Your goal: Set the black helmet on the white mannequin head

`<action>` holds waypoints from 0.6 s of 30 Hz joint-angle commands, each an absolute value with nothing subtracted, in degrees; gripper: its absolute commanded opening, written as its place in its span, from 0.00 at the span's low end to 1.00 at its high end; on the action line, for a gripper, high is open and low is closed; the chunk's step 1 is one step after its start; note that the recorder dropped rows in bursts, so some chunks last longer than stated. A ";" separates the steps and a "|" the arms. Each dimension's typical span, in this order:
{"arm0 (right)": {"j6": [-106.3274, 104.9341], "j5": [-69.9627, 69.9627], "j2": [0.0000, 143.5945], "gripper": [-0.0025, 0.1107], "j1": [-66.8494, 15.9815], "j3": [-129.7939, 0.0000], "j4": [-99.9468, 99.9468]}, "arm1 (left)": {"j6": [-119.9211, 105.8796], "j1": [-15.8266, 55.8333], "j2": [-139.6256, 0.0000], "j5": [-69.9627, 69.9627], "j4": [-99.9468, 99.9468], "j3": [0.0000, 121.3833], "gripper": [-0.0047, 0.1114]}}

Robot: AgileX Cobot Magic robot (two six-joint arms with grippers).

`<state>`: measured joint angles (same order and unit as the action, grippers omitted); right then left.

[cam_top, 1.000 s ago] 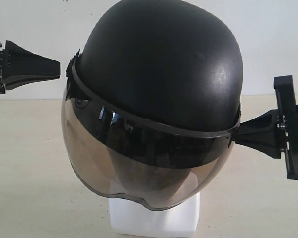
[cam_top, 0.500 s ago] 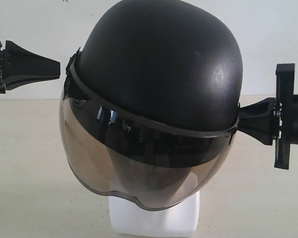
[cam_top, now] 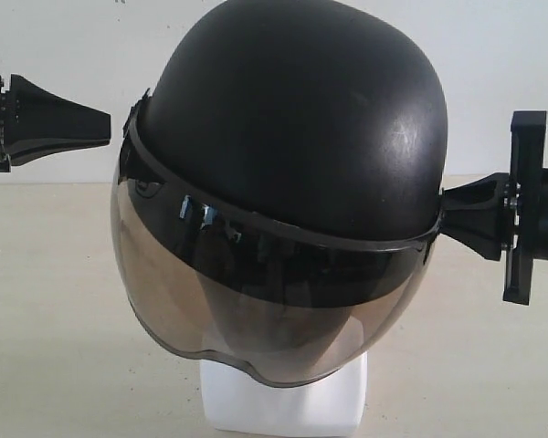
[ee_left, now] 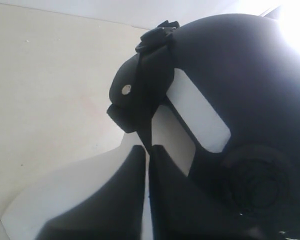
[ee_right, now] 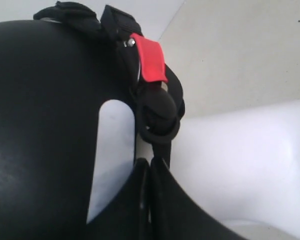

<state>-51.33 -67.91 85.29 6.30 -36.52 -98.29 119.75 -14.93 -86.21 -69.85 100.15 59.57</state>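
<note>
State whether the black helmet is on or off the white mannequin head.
On: the black helmet covers the white mannequin head; only its neck base shows beneath the visor.

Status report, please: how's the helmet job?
Both grippers shut: left gripper just off matte black visored helmet, right gripper at its rim. Helmet seated on smooth white mannequin head. Nothing blocking.

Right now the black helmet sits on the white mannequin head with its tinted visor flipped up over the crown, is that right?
Not quite. The black helmet does sit on the white mannequin head, but its tinted visor is down in front of the face, not flipped up over the crown. The exterior view shows this.
</note>
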 commanded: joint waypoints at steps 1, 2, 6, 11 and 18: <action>-52.19 -69.96 83.78 0.02 6.13 -36.48 -99.95 | 120.18 -14.83 -85.81 -69.96 99.95 59.25 0.08; -52.19 -69.96 83.28 0.02 6.13 -36.61 -99.95 | 120.18 -14.83 -85.81 -69.96 99.95 59.25 0.08; -50.81 -69.96 81.13 0.02 6.13 -37.72 -99.95 | 120.18 -14.83 -86.03 -69.96 99.95 59.25 0.08; -49.14 -69.96 79.51 0.02 6.13 -39.74 -99.95 | 120.18 -14.83 -86.35 -69.96 99.95 59.25 0.08; -46.84 -69.96 79.51 0.02 6.13 -40.29 -98.18 | 120.18 -14.83 -86.35 -69.96 99.95 59.25 0.08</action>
<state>-47.58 -68.54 79.92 6.30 -39.89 -99.18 119.75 -14.93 -86.31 -69.85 100.15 59.57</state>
